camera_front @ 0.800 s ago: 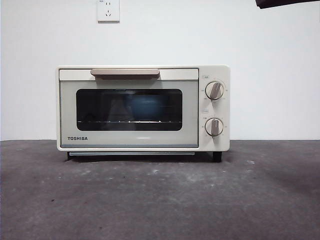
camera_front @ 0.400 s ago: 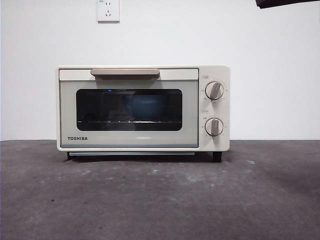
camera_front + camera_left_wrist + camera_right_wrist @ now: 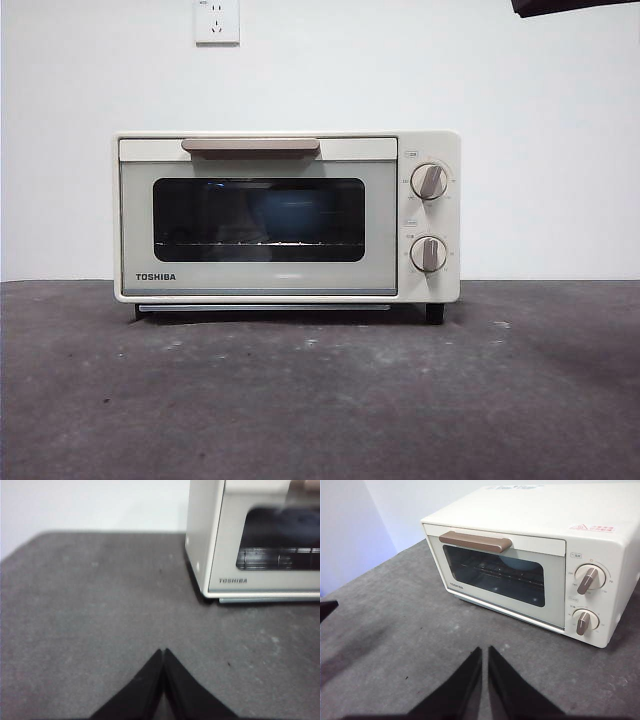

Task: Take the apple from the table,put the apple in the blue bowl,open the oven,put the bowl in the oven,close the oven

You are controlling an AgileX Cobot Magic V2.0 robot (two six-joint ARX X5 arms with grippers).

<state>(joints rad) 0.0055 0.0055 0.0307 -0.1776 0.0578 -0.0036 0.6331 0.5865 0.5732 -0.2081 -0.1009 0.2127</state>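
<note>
The cream-white oven (image 3: pixel 260 285) stands on the dark grey table (image 3: pixel 320 400) with its door closed and its bar handle (image 3: pixel 250 147) at the top. Through the dark window the blue bowl (image 3: pixel 285 215) shows dimly on the rack; the right wrist view catches its rim (image 3: pixel 520 562) too. The apple does not show in any view. My left gripper (image 3: pixel 163 652) hangs shut over bare table, off the oven's (image 3: pixel 225 530) TOSHIBA corner. My right gripper (image 3: pixel 485 652) is shut and empty, back from the oven's (image 3: pixel 530 515) front on the knob side.
Two round knobs (image 3: pixel 429 181) (image 3: pixel 428 254) sit beside the door. A wall socket (image 3: pixel 217 20) is above the oven. A black arm tip (image 3: pixel 570 6) shows at the top right corner, and another dark tip (image 3: pixel 326 607) pokes in at the right wrist picture's edge.
</note>
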